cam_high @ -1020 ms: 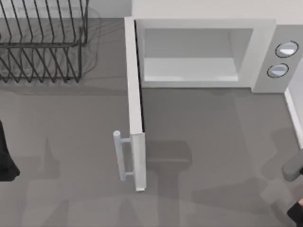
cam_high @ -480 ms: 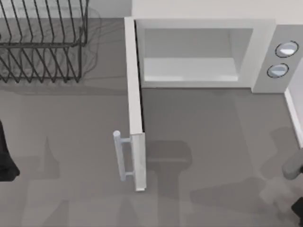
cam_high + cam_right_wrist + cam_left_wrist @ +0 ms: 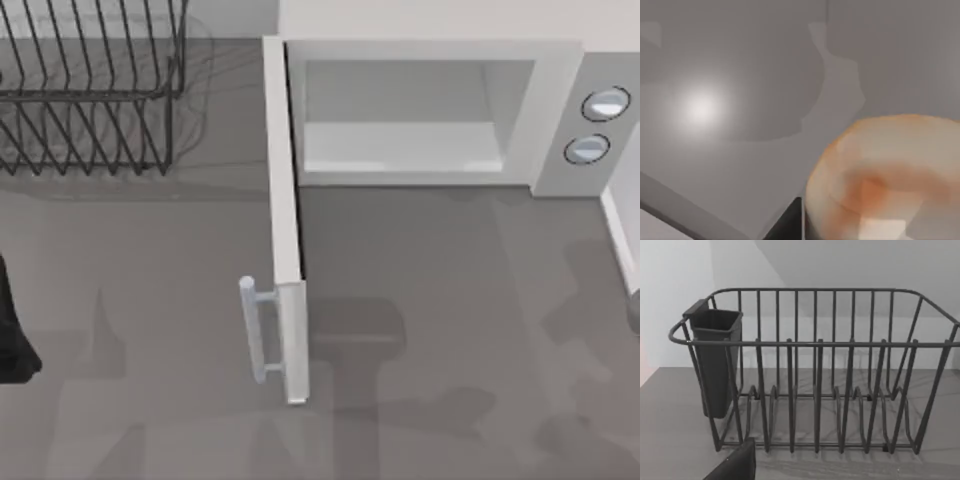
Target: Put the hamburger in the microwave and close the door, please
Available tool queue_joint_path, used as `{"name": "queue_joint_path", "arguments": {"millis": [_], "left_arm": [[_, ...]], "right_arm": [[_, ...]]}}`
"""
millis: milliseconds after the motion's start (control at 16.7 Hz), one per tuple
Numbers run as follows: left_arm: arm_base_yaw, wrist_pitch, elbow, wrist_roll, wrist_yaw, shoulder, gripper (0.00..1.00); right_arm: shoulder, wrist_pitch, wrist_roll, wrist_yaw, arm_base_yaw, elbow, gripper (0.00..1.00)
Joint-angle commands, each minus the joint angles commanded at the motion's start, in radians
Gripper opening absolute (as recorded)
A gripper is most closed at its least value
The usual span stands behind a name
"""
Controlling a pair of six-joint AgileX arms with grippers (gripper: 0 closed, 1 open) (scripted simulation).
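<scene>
The hamburger (image 3: pixel 885 180) is very close and blurry, and the right wrist picture's edge cuts it off. The top picture's edge cuts off the rack (image 3: pixel 90 90) and the microwave (image 3: pixel 560 100).

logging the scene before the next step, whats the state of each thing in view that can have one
large white boxy microwave: open, pale cavity empty
flat white door with silver bar handle: swung wide open, standing out from the front
small round cream hamburger with orange-brown patches: close under the right wrist camera, not in the microwave
black wire dish rack: upright, slots empty
dark cup on the rack: upright
</scene>
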Motion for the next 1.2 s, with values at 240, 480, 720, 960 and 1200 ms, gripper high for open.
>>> {"name": "queue_joint_path", "arguments": {"millis": [240, 480, 720, 960, 1200], "left_arm": [[0.0, 0.0, 0.0, 0.0, 0.0, 0.0, 1.0], [0.0, 0.0, 0.0, 0.0, 0.0, 0.0, 1.0], [0.0, 0.0, 0.0, 0.0, 0.0, 0.0, 1.0], [0.0, 0.0, 0.0, 0.0, 0.0, 0.0, 1.0], [0.0, 0.0, 0.0, 0.0, 0.0, 0.0, 1.0]], "right_arm": [[-0.045, -0.077, 0.0, 0.0, -0.001, 0.059, 0.0], [-0.041, -0.075, 0.002, 0.0, 0.001, 0.056, 0.0], [0.041, 0.01, 0.037, 0.035, 0.033, 0.093, 0.0], [0.211, 0.233, 0.135, 0.119, 0.095, 0.179, 0.0], [0.422, 0.539, 0.269, 0.238, 0.177, 0.288, 0.0]]}}
